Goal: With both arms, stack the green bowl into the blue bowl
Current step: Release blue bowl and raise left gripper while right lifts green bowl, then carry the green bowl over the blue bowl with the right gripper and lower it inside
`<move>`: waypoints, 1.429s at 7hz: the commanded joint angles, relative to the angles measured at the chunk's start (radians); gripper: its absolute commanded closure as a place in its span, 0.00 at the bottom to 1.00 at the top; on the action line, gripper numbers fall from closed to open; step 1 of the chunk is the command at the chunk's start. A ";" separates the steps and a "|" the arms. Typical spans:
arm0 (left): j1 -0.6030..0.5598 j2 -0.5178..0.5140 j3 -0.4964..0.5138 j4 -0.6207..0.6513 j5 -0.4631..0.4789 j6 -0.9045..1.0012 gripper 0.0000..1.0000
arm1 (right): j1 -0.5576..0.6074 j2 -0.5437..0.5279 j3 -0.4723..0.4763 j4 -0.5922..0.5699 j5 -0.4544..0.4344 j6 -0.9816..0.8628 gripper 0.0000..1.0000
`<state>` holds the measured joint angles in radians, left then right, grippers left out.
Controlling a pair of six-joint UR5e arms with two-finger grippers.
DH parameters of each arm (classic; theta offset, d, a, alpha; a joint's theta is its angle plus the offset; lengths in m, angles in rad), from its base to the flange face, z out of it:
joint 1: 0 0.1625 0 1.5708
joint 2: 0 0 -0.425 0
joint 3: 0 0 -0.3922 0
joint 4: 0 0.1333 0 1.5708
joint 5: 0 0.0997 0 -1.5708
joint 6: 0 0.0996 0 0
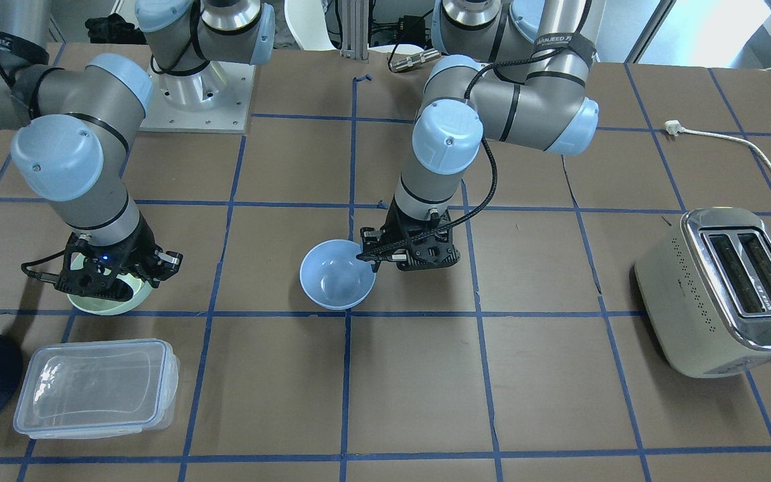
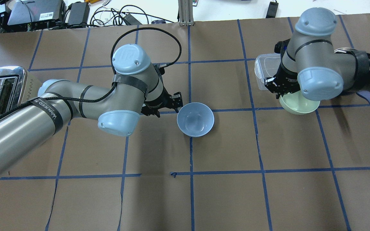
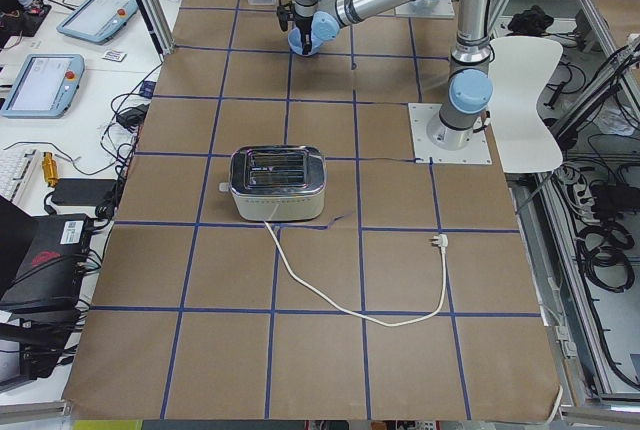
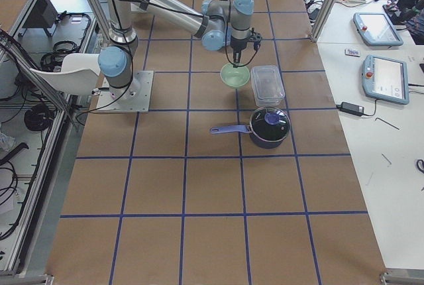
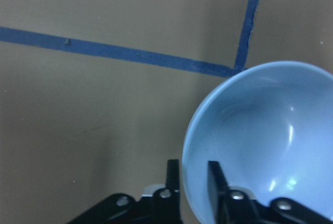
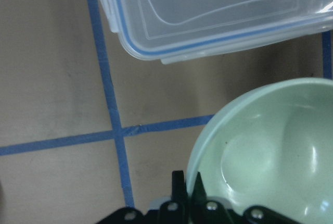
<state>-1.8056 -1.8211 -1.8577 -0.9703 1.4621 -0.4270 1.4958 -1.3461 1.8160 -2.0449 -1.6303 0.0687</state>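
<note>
The blue bowl [image 1: 336, 278] sits upright on the desk [image 1: 425, 388], near its middle. The left pincer [image 5: 193, 171] is at this bowl's rim on the robot's left side. Its fingers [image 5: 173, 179] straddle the rim, one outside and one inside, slightly parted with a little slack around the wall.

Well apart from the blue bowl, toward the robot's right, is the green bowl [image 6: 260, 156]. The right pincer [image 6: 186, 179] is pinched tight on its rim. That bowl is clear of the desk.

Farther from the blue bowl on that side lies a clear container [image 1: 94, 388]. A toaster [image 1: 727, 294] stands well off on the blue bowl's opposite side.
</note>
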 commanded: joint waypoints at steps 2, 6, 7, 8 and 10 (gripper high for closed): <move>0.135 0.123 0.349 -0.490 0.052 0.274 0.00 | 0.191 0.033 -0.130 0.063 0.012 0.305 1.00; 0.273 0.221 0.377 -0.673 0.112 0.471 0.00 | 0.460 0.215 -0.311 0.068 0.012 0.658 1.00; 0.270 0.224 0.368 -0.668 0.110 0.465 0.00 | 0.487 0.232 -0.316 0.068 0.013 0.693 1.00; 0.270 0.223 0.364 -0.653 0.110 0.467 0.00 | 0.515 0.251 -0.316 0.068 0.012 0.706 1.00; 0.273 0.221 0.351 -0.615 0.119 0.465 0.00 | 0.532 0.257 -0.316 0.080 0.015 0.730 1.00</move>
<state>-1.5330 -1.5997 -1.4979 -1.6154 1.5796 0.0421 2.0147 -1.0953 1.5010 -1.9739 -1.6183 0.7790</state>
